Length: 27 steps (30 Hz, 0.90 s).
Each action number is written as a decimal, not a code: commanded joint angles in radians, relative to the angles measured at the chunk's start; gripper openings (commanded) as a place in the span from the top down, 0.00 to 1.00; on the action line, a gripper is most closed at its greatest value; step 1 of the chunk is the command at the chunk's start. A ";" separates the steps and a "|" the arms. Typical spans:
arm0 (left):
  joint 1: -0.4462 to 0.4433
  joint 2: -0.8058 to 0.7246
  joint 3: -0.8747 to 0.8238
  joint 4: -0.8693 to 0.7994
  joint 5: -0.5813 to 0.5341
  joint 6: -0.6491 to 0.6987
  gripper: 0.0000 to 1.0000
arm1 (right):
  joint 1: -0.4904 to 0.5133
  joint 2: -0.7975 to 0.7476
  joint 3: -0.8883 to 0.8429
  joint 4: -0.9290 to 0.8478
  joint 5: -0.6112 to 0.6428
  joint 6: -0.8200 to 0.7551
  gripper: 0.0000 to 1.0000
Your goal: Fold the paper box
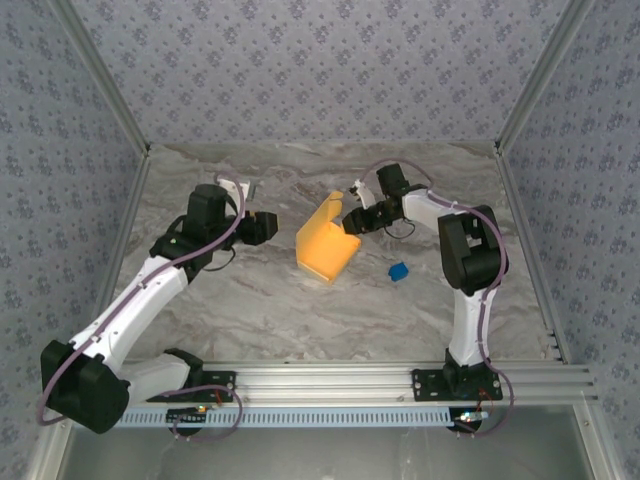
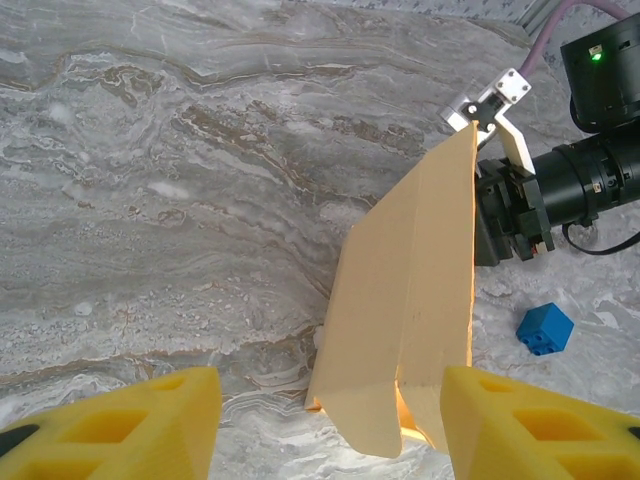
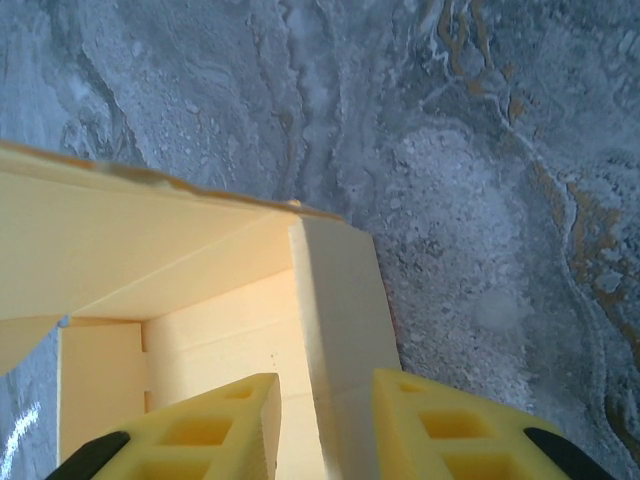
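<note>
The paper box (image 1: 328,248) is standing half-folded near the middle of the marble table (image 1: 250,300), one flap rising at its far end. I am reaching my right arm in from the right side, elbow bent high and forearm pointing left. My right gripper (image 1: 352,222) is meeting the box at that raised flap. In my right wrist view my right gripper (image 3: 325,385) is holding its two yellow fingers part open around an upright wall of the paper box (image 3: 200,270), with the box's inner corner just ahead of them.

I am stretching my left arm diagonally from the near left corner toward the box. My left gripper (image 1: 265,228) is hovering just left of it, apart from it, with its jaws spread and grasping nothing. In my left wrist view my left gripper (image 2: 328,375) is framing the near end of the paper box (image 2: 410,300).

From that side the box's tall panel is hiding the fingertips of my right gripper (image 2: 505,215), so their gap around the wall is not showing there. The bottom edge is cutting off the fingers in both wrist views. The left part of the box is running out of my right wrist view. A small blue block (image 1: 398,271) is lying on the table right of the box, near but not touching; it is showing beside the panel (image 2: 545,328) too.
</note>
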 commanded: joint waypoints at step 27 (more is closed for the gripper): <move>0.007 0.011 -0.028 0.013 -0.003 0.005 0.40 | 0.038 -0.023 -0.020 -0.035 0.175 -0.008 0.86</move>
